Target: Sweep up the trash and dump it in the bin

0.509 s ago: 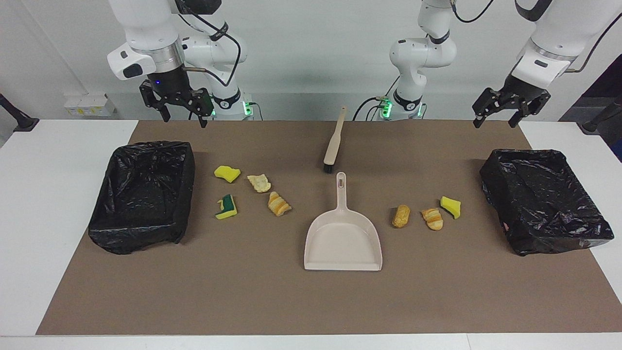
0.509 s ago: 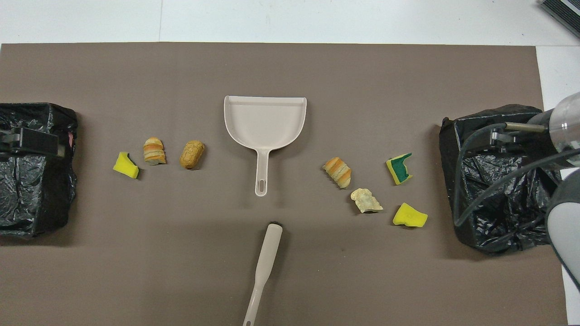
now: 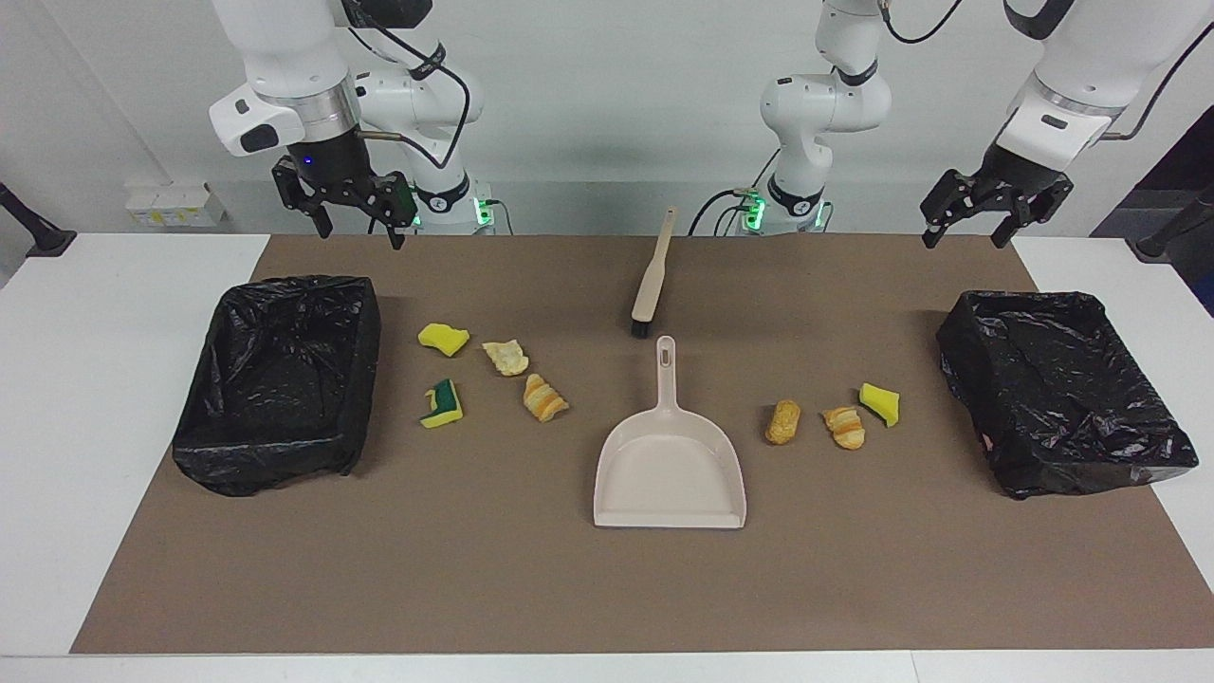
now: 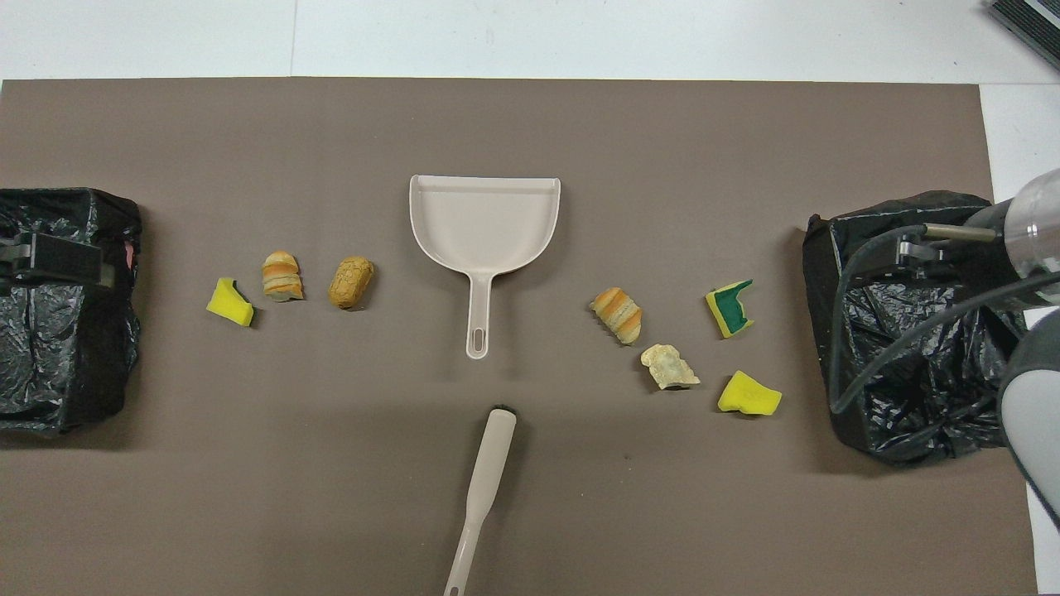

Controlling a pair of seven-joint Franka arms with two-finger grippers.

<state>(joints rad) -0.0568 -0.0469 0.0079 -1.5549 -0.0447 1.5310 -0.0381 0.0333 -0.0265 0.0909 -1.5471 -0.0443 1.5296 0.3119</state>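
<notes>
Both grippers have stayed at the same height since the earlier frame; nothing on the mat has shifted.

Facing view: the left gripper (image 3: 969,228) hangs jaws apart and empty above the mat's edge near one black-lined bin (image 3: 1062,391); the right gripper (image 3: 356,220) hangs likewise near the other bin (image 3: 277,379). Four trash scraps (image 3: 488,378) lie beside that bin, three scraps (image 3: 835,419) toward the left arm's end.

Overhead view: the beige dustpan (image 4: 484,228) lies between both groups, the brush (image 4: 482,488) nearer the robots.
</notes>
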